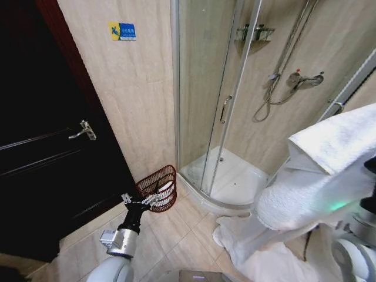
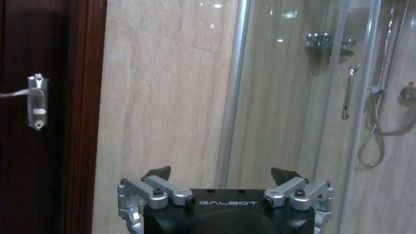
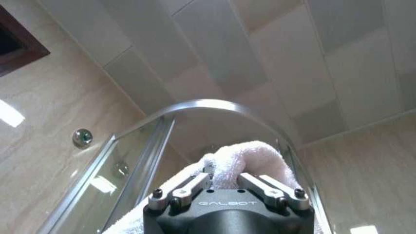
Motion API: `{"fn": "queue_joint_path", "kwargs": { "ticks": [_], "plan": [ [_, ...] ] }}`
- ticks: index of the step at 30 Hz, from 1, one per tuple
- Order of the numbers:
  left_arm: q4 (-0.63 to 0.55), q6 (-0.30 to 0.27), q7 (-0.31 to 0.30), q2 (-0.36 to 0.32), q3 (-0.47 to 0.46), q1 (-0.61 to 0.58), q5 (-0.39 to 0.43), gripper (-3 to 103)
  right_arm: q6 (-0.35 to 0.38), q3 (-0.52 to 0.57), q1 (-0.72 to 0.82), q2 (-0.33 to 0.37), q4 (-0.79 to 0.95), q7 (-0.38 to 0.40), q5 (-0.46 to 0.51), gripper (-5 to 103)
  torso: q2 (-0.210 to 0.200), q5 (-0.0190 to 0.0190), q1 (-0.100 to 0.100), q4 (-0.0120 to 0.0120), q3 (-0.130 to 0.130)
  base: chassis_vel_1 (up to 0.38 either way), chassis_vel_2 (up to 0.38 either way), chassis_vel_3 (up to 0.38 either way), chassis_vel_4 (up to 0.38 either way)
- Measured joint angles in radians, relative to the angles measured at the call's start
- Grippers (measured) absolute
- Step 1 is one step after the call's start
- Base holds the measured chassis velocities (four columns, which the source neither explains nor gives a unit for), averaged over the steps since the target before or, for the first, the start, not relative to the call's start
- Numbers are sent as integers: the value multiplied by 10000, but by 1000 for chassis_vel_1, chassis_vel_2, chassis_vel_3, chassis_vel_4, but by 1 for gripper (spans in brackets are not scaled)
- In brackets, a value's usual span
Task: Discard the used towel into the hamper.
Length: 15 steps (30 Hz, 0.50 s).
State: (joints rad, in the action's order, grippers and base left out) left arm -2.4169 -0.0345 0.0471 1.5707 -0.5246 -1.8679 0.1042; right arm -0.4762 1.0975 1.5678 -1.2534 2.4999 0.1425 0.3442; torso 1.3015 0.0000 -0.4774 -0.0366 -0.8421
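The hamper [image 1: 158, 187] is a small dark reddish-brown wire basket on the tiled floor, between the dark door and the shower, with something white inside it. My left gripper [image 1: 141, 201] hovers high above the floor, well away from its rim. In the left wrist view the left gripper [image 2: 221, 174] is open with nothing between its fingers. The used towel [image 1: 329, 170] is a big white bundle at the right, draped over my raised right arm. My right gripper [image 3: 226, 181] is shut on a fold of the towel [image 3: 240, 158], pointing up toward the ceiling.
A dark wooden door [image 1: 47, 153] with a metal handle [image 1: 86, 130] stands at the left. The curved glass shower enclosure [image 1: 217, 94] and its white tray [image 1: 235, 182] are behind the hamper. More white cloth [image 1: 241, 247] hangs or lies low at the right.
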Motion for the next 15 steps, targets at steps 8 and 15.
{"fn": "queue_joint_path", "kwargs": {
  "ticks": [8,15],
  "plan": [
    [0,0,0,0,0,0,0,100,52,90,20,3,1,33,-35,6,0,0,0,0,0,32,28,28,41],
    [0,0,0,-1,0,0,0,100,60,94,24,-32,0,43,-27,6,0,1,0,-1,0,60,71,67,74]
  ]
}}
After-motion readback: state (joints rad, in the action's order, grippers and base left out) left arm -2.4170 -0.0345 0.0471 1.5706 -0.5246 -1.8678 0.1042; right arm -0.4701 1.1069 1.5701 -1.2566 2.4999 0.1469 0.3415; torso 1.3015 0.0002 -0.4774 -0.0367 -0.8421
